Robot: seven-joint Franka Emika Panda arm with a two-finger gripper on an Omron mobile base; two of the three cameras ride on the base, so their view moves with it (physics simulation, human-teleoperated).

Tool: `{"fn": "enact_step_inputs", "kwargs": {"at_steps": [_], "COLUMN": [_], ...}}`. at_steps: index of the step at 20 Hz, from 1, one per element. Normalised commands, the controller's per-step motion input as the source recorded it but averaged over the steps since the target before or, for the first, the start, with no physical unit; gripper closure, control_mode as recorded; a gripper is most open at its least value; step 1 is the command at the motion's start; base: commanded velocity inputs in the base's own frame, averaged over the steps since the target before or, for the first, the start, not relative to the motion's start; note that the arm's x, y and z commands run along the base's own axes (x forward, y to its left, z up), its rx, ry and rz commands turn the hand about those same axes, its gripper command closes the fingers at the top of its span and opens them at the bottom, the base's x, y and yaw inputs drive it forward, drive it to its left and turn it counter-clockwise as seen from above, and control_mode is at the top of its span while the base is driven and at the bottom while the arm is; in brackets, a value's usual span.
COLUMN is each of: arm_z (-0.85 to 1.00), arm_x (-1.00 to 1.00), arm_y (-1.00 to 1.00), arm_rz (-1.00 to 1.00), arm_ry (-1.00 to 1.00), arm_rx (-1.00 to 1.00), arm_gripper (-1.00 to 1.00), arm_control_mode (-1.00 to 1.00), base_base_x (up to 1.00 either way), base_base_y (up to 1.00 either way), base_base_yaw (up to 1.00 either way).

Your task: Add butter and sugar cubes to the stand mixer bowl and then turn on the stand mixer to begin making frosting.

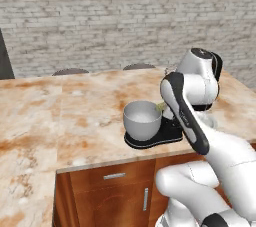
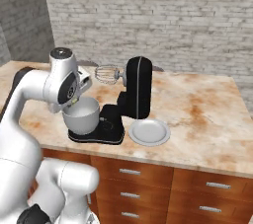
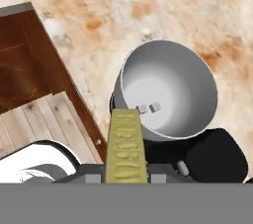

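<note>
The pale yellow-green butter (image 3: 126, 144) is a stick held lengthwise in my gripper (image 3: 126, 176), which is shut on it. It hangs over the near rim of the light grey stand mixer bowl (image 3: 170, 87). Two small sugar cubes (image 3: 148, 107) lie on the bowl's bottom. The bowl (image 2: 81, 114) stands on the flat base of the black stand mixer (image 2: 138, 87), whose head is tilted up with the wire whisk (image 2: 106, 75) sticking out above the bowl. In the left base view the bowl (image 1: 142, 118) shows with a bit of the butter (image 1: 161, 106) just past its rim.
A flat white plate (image 2: 149, 131) lies on the marbled counter (image 2: 197, 114) right of the mixer base. The counter's front edge and wooden drawers (image 2: 131, 173) are just below the bowl. A brick wall stands behind.
</note>
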Motion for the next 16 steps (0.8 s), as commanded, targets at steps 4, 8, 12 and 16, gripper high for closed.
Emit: {"fn": "enact_step_inputs", "kwargs": {"at_steps": [4,8,12,16], "arm_z": [-0.1,-0.36,-0.45,-0.51], "arm_x": [0.63,0.45,0.23,0.25], "arm_y": [0.51,0.23,0.04,0.01], "arm_rz": [-0.06,-0.07,-0.08,-0.08], "arm_ry": [0.27,0.23,0.12,0.01], "arm_rx": [-0.06,-0.01,0.0,0.0], "arm_gripper": [1.0,1.0,1.0,1.0], "arm_control_mode": [-1.0,-1.0,-1.0,-1.0], "base_base_x": [0.0,0.0,0.0,0.0], "base_base_y": [0.0,0.0,0.0,0.0], "base_base_yaw": [0.0,0.0,0.0,0.0]}}
